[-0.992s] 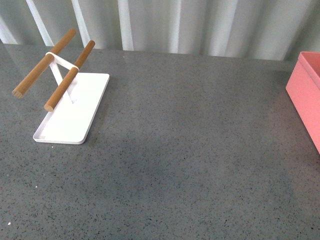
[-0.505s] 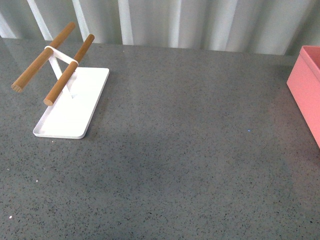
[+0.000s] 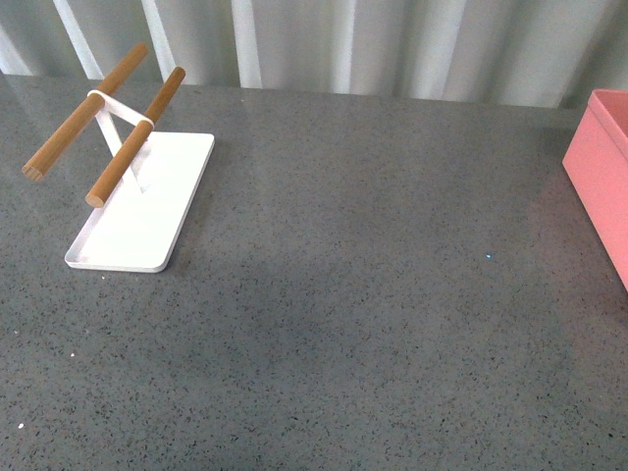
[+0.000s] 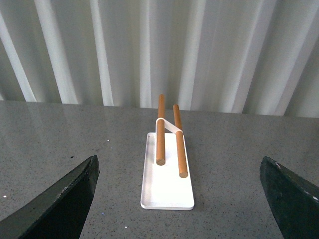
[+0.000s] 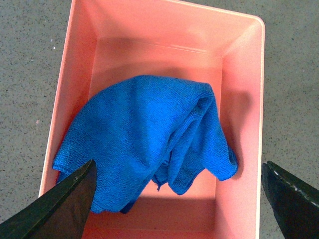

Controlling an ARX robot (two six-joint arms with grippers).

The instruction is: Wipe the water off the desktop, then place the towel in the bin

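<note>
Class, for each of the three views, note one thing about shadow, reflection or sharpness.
Front view: a soft dark shadow patch lies on the desktop. Left wrist view: the left gripper fingers look dark and blurred, the rack sharp. Right wrist view: the towel casts a shadow on the bin wall.

Counter (image 3: 373, 294): speckled dark grey stone, faint sheen. Bin (image 5: 239, 99): smooth salmon-pink plastic; towel (image 5: 144, 134): fuzzy blue microfibre cloth. Tray (image 3: 147, 231): smooth white, with matt wooden rods (image 3: 132, 152).
</note>
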